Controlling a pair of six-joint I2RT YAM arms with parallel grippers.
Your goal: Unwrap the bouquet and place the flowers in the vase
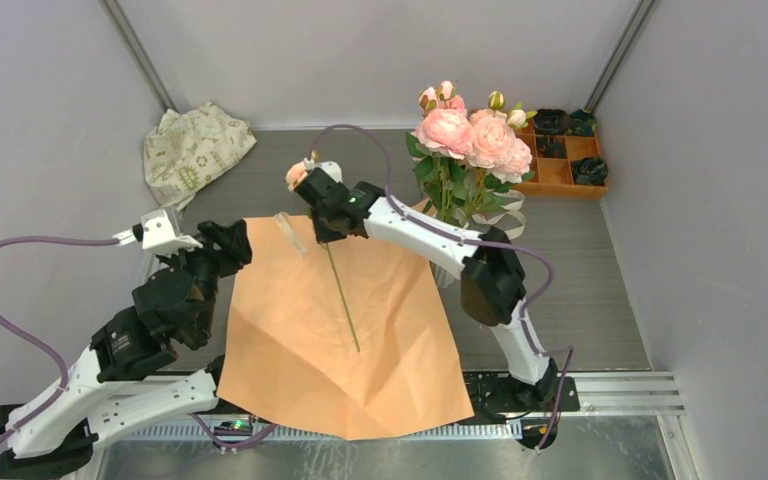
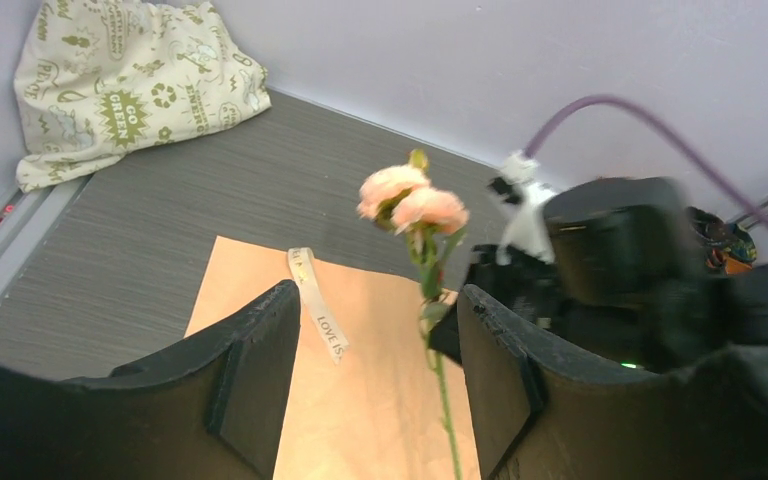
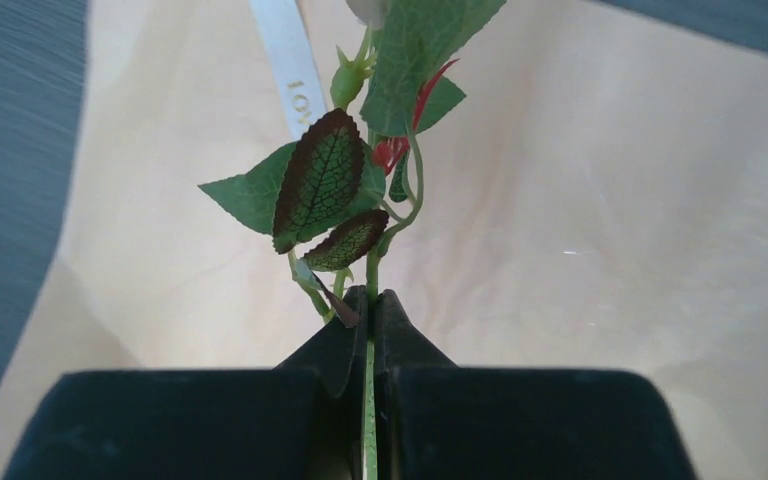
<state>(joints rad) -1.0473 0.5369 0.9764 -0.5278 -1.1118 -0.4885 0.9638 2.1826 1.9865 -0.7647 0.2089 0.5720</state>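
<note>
The bouquet's orange paper (image 1: 340,330) lies unfolded flat on the table, and the cream ribbon (image 1: 290,233) rests on its far edge. My right gripper (image 1: 320,228) is shut on the thin green stem (image 3: 368,420) of one pink flower (image 1: 298,175), just below its leaves (image 3: 320,180). The stem's lower end (image 1: 345,310) hangs over the paper. Several pink flowers (image 1: 470,140) stand upright at the back right in the white vase (image 1: 508,215), which they mostly hide. My left gripper (image 2: 380,340) is open at the paper's left edge and faces the held flower (image 2: 410,205).
A cream patterned cloth (image 1: 195,150) lies in the back left corner. An orange compartment tray (image 1: 565,160) with dark items sits at the back right beside the vase. Grey walls close in the table on three sides.
</note>
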